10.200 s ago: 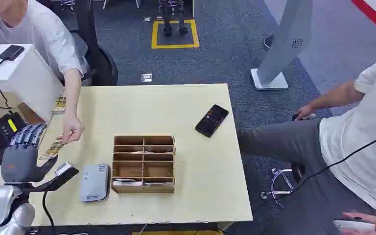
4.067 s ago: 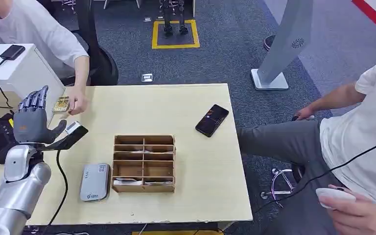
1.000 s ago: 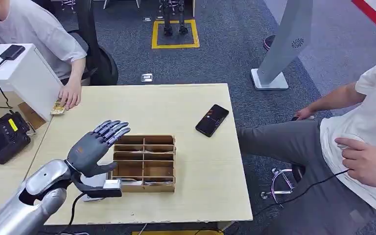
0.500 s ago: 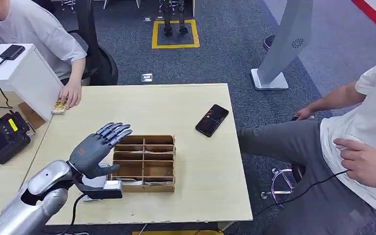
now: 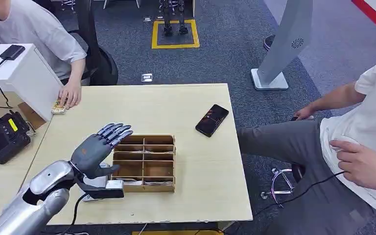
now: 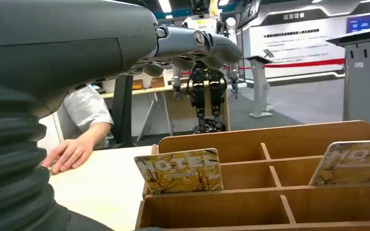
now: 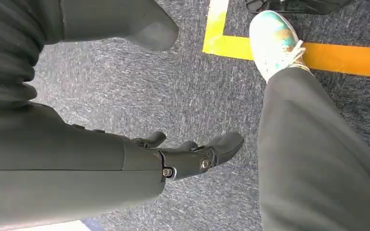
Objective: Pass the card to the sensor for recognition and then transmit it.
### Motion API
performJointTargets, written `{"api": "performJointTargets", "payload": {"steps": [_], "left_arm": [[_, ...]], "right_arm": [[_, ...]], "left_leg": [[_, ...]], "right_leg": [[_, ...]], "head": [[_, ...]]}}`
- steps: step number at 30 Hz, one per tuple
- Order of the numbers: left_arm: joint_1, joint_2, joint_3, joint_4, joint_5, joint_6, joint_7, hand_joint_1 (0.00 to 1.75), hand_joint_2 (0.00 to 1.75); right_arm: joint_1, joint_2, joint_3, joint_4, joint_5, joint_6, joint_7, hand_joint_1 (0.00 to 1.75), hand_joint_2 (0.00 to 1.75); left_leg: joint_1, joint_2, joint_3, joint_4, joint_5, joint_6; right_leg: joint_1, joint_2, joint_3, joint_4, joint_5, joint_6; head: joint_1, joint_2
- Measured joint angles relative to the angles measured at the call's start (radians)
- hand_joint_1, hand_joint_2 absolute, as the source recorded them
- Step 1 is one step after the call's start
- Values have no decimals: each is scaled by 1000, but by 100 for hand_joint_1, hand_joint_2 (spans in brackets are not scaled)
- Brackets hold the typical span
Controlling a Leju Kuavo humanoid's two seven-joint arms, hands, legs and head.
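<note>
Left hand [image 5: 96, 149] hovers spread and empty over the left end of the box [image 5: 144, 163] on the desk [image 5: 205, 166].

Its fingers [image 5: 115, 131] are apart and hold nothing. A card [image 6: 179, 171] stands upright in a near-left slot of the box, a second card [image 6: 354, 162] in the slot to its right. The grey sensor [image 5: 97, 183] lies just left of the box, partly under the hand. A phone [image 5: 211, 120] lies far right. A person's hand [image 5: 69, 96] rests at the far-left corner. Right hand [image 7: 192, 151] hangs over carpet, fingers loosely apart and empty.
</note>
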Motion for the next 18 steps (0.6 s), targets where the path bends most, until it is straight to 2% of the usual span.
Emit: {"api": "performJointTargets", "payload": {"steps": [6, 18], "left_arm": [[0, -3, 0, 13, 11, 5, 6, 0, 175], [-5, -36, -1, 34, 11, 18, 16, 0, 175]], "right_arm": [[0, 0, 0, 0, 0, 0, -1, 0, 175], [0, 0, 0, 0, 0, 0, -2, 0, 175]], "left_leg": [[0, 0, 0, 0, 0, 0], [0, 0, 0, 0, 0, 0]], "right_leg": [[0, 0, 0, 0, 0, 0], [0, 0, 0, 0, 0, 0]], "head": [[0, 0], [0, 0]]}}
